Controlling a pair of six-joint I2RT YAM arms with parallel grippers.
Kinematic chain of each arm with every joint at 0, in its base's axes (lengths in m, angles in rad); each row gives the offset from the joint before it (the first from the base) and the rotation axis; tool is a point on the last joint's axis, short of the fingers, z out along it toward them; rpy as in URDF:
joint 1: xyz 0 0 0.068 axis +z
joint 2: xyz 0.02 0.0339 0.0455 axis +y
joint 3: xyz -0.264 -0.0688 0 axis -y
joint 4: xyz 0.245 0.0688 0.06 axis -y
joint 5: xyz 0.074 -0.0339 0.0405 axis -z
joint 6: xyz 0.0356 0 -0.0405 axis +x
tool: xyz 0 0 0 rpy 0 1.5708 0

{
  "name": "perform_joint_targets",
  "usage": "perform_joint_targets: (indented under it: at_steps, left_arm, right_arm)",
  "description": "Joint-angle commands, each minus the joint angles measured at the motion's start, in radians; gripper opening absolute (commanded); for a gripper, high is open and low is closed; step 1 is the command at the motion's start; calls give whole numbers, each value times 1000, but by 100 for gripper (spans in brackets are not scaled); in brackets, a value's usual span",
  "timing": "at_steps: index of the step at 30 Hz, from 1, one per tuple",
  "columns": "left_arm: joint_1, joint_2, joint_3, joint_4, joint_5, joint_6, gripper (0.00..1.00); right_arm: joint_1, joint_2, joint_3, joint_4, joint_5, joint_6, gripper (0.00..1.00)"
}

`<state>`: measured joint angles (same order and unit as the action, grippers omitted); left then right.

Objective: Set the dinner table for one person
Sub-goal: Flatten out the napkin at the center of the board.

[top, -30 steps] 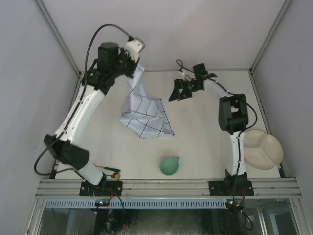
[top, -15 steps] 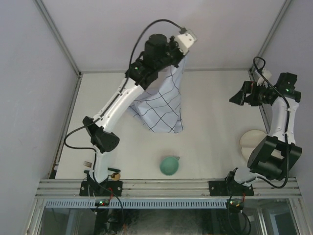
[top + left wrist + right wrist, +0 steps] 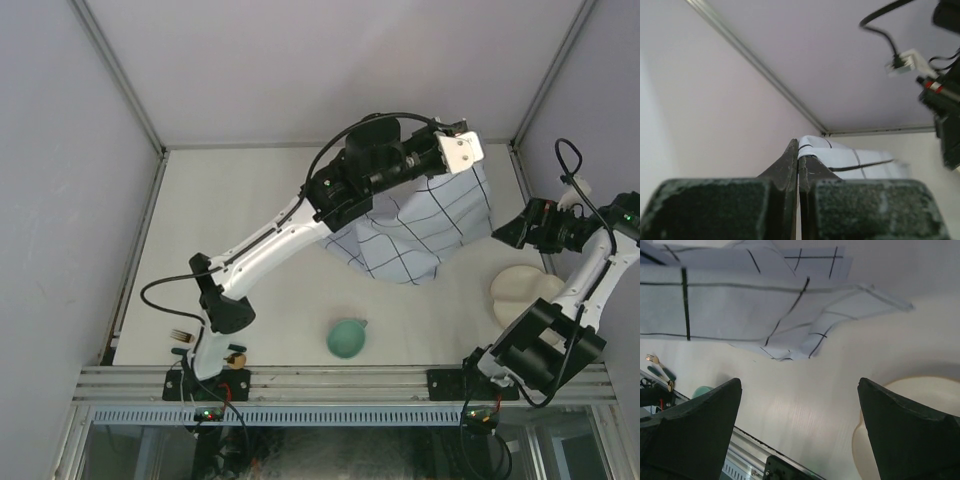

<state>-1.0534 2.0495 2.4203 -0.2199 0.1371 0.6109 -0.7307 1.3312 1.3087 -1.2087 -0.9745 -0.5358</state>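
Observation:
The dinner table (image 3: 230,230) is a plain cream-white surface. My left gripper (image 3: 472,168) reaches over its back right, shut on a corner of a pale-blue cloth (image 3: 420,235) with dark grid lines. The cloth hangs down, its lower edge near the table. The left wrist view shows the closed jaws (image 3: 799,150) pinching the cloth's folded edge (image 3: 850,157). My right gripper (image 3: 510,232) is at the right edge beside the cloth, open and holding nothing. In the right wrist view its fingers (image 3: 800,385) stand wide apart, with the cloth (image 3: 740,305) above them.
A cream plate (image 3: 527,295) lies at the near right, under the right arm, and also shows at the right gripper's side (image 3: 910,425). A green cup (image 3: 346,338) stands at the near middle. A fork (image 3: 180,334) lies by the left arm's base.
The left arm has swung from the back left to the back right, carrying the cloth along. The right arm has pulled back from the middle to the right edge.

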Motion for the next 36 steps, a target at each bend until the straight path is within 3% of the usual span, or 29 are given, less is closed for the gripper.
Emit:
perform_joint_targets:
  at_steps: [1, 4, 10, 15, 21, 26, 31, 36]
  left_arm:
    - [96, -175, -71, -10, -82, -10, 0]
    - [232, -395, -393, -50, -74, -82, 0]
    - [567, -806, -1146, -16, -4, -82, 0]
    - [790, -1059, -1560, 38, 81, -37, 0]
    - [904, -1145, -1667, 58, 120, -113, 0]
    - [973, -1170, -1700, 66, 69, -121, 0]
    - [1076, -1171, -1726, 176, 52, -150, 0]
    - [1090, -1123, -1669, 191, 69, -249, 0]
  right_arm:
    - [-57, -3, -12, -123, -85, -149, 100]
    - [-68, -6, -28, -145, -113, -164, 100]
    - [-38, -46, -31, -141, -169, -123, 100]
    - [213, -43, -31, -7, -110, 55, 100]
    - [520, -10, -27, 153, 74, 156, 100]
    - [596, 17, -17, 219, 100, 163, 100]
    - [705, 67, 43, 358, 154, 125, 100]
    - [854, 260, 211, 517, 274, 19, 100]
